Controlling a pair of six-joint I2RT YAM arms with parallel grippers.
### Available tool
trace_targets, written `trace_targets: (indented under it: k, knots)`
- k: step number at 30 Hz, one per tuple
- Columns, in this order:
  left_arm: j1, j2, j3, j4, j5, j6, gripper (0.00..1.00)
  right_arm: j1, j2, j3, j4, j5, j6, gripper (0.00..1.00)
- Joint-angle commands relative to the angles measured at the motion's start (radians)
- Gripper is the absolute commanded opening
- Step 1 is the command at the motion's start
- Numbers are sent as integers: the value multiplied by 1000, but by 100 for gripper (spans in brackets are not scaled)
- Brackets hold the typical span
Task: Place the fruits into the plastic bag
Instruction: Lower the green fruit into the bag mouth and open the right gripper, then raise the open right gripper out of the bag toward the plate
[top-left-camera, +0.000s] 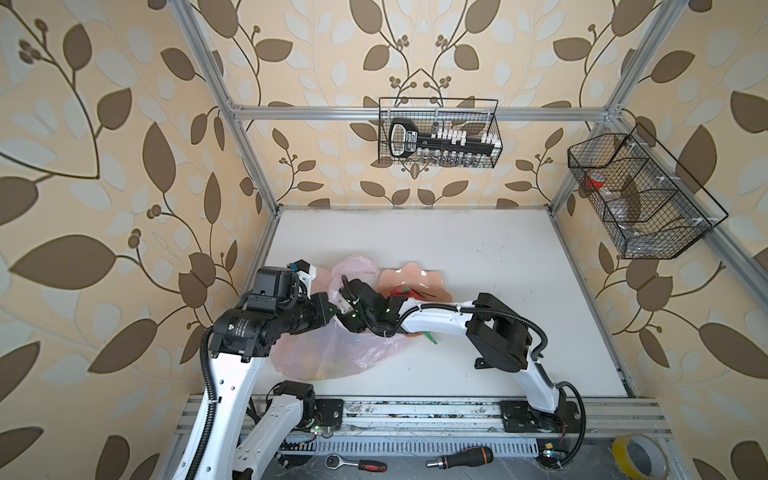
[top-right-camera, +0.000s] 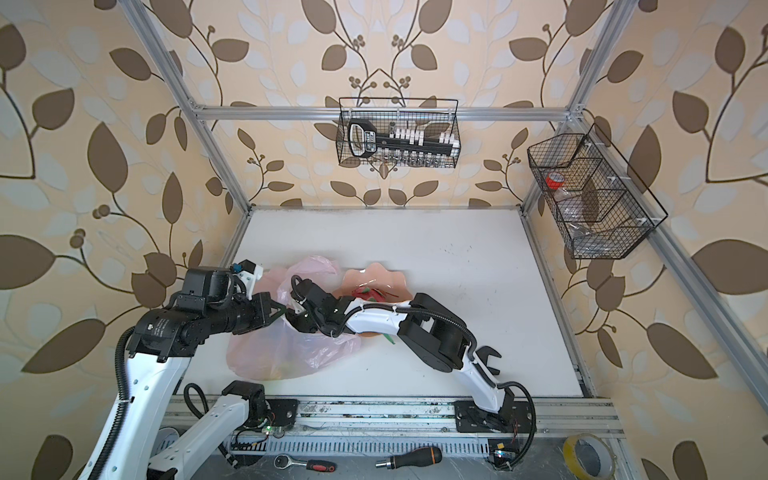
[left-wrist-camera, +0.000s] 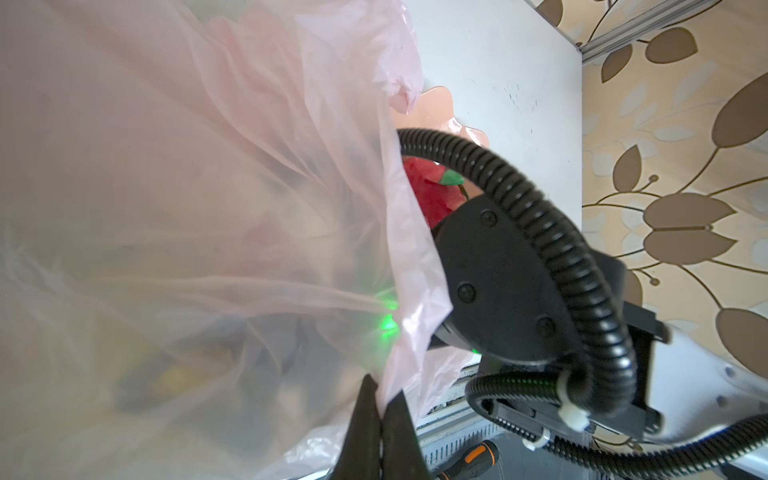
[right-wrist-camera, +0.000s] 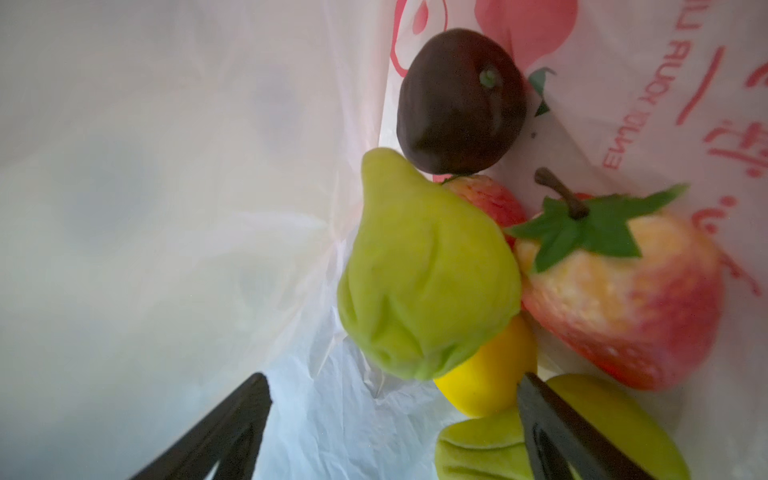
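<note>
Right wrist: lumpy green pear inside crinkly translucent plastic bag.

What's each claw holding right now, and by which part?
Left claw pinches the thin translucent pale pink plastic bag by the edge of its opening. Right claw is open inside the bag, holding nothing; the green toy pear lies free ahead of it.

Left arm: white links, black joints, elbow raised, wrist pointing right.
Left gripper: black jaws pinched together on the thin pale pink plastic bag.
Right arm: white-and-black, stretched leftward across the middle.
Right gripper: black fingers spread wide, holding nothing.
</note>
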Motion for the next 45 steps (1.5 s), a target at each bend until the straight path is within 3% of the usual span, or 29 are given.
trace_targets:
  k: [1,20,34,45]
  knots:
    - [-8,-12,1,-13,-8,13,0,-18,-42,-31,34,2,11,96]
    - [-7,-27,-13,-49,-76,-3,0,-77,-200,-167,37,28,-51,99]
    - [-7,-25,-16,-46,-75,0,0,-132,-370,-246,-145,123,-223,100]
    - [-7,-27,-19,-43,-75,3,0,-207,-511,-268,-401,266,-414,100]
